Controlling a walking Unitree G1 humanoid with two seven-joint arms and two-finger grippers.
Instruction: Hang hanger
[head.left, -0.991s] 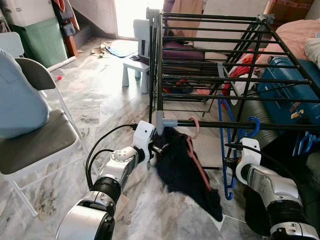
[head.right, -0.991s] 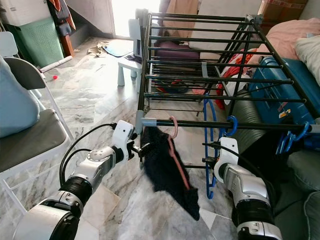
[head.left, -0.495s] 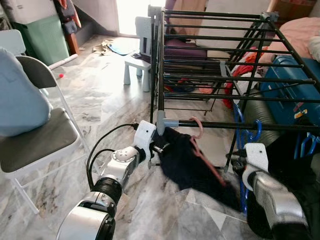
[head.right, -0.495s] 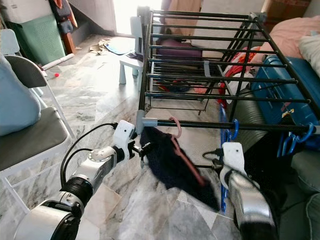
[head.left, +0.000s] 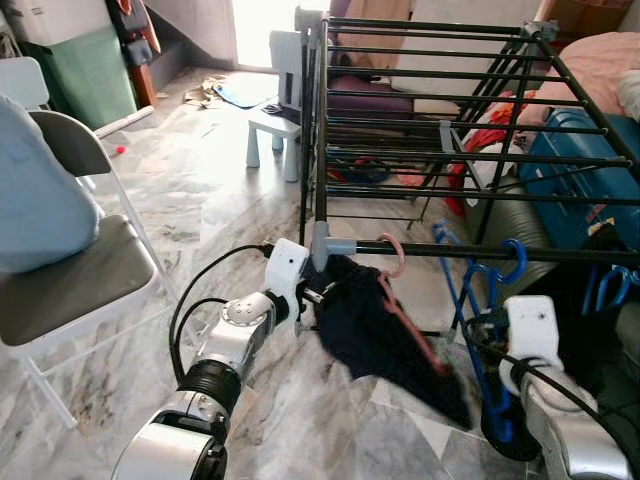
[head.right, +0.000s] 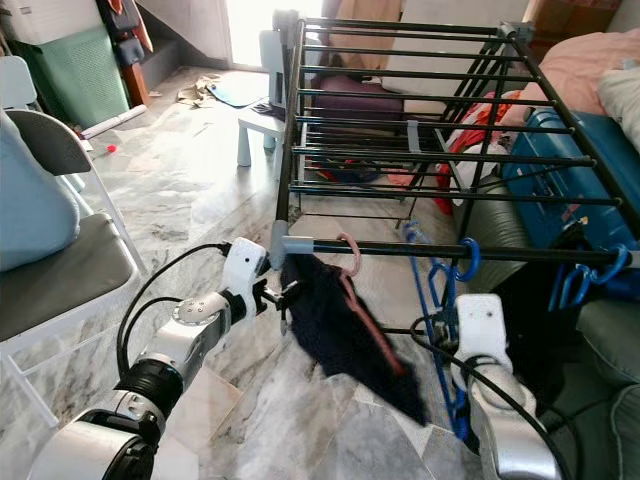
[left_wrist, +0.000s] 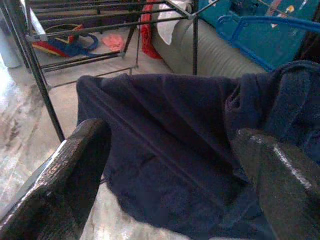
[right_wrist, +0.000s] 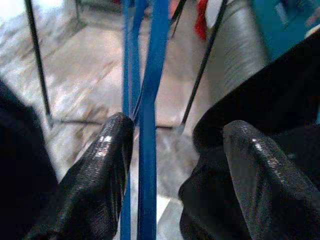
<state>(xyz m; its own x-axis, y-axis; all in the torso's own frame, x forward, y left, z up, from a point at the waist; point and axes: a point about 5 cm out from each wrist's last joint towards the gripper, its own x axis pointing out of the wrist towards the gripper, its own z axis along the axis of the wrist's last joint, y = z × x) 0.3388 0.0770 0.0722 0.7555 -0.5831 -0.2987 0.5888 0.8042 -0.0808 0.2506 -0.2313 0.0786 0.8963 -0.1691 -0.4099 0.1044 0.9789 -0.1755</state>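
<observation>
The pink hanger already hooks over the front rail of the black drying rack, carrying a dark navy garment that droops from it toward the marble floor. The left hand sits right at the garment's upper edge, just below the rack's corner joint; in its wrist view the two black fingers stand apart with the cloth lying between them, and I cannot tell whether they touch it. The right hand is low, beside a blue hanger that hangs from the same rail; its fingers are spread, with the blue bar running close against one finger but not pinched. The hanging step looks essentially done, with both hands at the release stage. The next move likely calls for drawing the left hand straight back from the cloth without snagging it, and clearing the right hand downward, away from the blue hanger, so neither hook lifts off the rail.
</observation>
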